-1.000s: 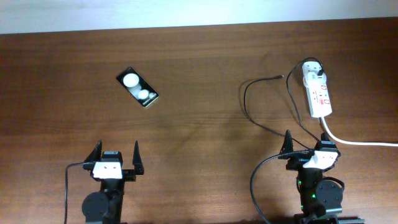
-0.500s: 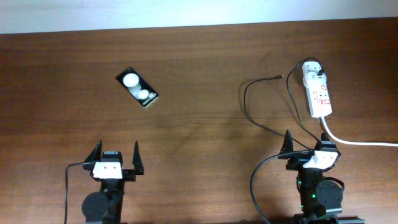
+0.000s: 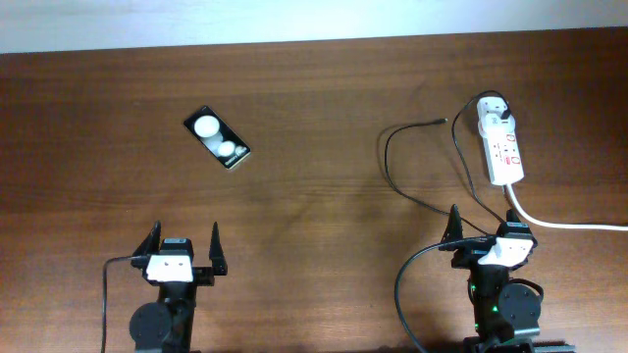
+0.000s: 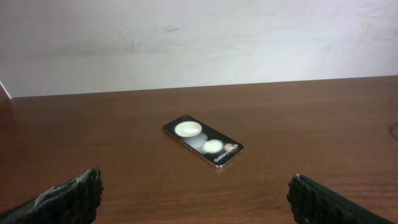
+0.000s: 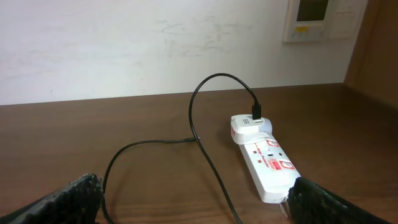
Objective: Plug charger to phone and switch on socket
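Both tools stand spread and empty. The right tool (image 3: pixel 488 231) sits just below the socket (image 3: pixel 502 152), so that arm is nearer the charger (image 5: pixel 190 115) (free tip just left of the socket's plug end). The phone (image 3: pixel 217 137) lies well left of the socket, long axis diagonal, nearer the left tool (image 3: pixel 184 231)

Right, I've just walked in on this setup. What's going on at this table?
Nothing is being handled. The left end effector and right end effector sit open at the near edge of the table, holding nothing. The phone lies alone on the left. On the right, the charger cable lies loose, its adapter plugged into the power strip, its free end not yet in the phone.
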Controlling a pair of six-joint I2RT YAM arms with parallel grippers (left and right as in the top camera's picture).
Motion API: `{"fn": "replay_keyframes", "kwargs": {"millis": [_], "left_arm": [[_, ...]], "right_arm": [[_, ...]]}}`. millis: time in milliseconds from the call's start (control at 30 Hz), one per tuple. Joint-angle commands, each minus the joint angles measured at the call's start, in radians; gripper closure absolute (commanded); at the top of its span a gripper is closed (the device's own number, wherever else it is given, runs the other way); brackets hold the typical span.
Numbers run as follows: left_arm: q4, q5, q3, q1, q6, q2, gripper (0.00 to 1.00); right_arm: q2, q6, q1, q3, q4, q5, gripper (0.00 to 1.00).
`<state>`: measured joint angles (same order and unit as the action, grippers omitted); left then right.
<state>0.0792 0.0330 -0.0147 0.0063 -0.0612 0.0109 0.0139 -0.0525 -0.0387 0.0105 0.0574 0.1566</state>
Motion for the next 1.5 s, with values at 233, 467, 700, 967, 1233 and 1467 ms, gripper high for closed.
{"fn": "replay_keyframes", "kwargs": {"millis": [233, 467, 700, 967, 1233, 1467], "left_arm": [[0.003, -0.007, 0.005, 0.001, -0.016, -0.004, 0.01], [0.003, -0.007, 0.005, 0.002, -0.016, -0.004, 0.01], [0.003, -0.007, 0.005, 0.002, -0.016, -0.004, 0.01], [-0.108, 0.1, 0.005, 0.001, -0.016, -0.004, 0.01], [-0.266, 0.129, -0.05, 0.001, 0.05, -0.004, 0.01], [-0.192, 0.129, -0.269, 0.001, 0.049, 0.198, 0.01]], "right_arm": [[-0.009, -0.004, 0.007, -0.005, 0.008, 0.006, 0.01], [-0.008, -0.004, 0.007, -0.005, 0.008, 0.005, 0.01], [-0.009, -0.004, 0.007, -0.005, 0.008, 0.006, 0.01], [-0.009, -0.004, 0.007, -0.005, 0.008, 0.006, 0.02], [-0.009, -0.004, 0.007, -0.005, 0.008, 0.006, 0.01], [-0.009, -0.004, 0.007, -0.005, 0.008, 0.006, 0.01]]}}
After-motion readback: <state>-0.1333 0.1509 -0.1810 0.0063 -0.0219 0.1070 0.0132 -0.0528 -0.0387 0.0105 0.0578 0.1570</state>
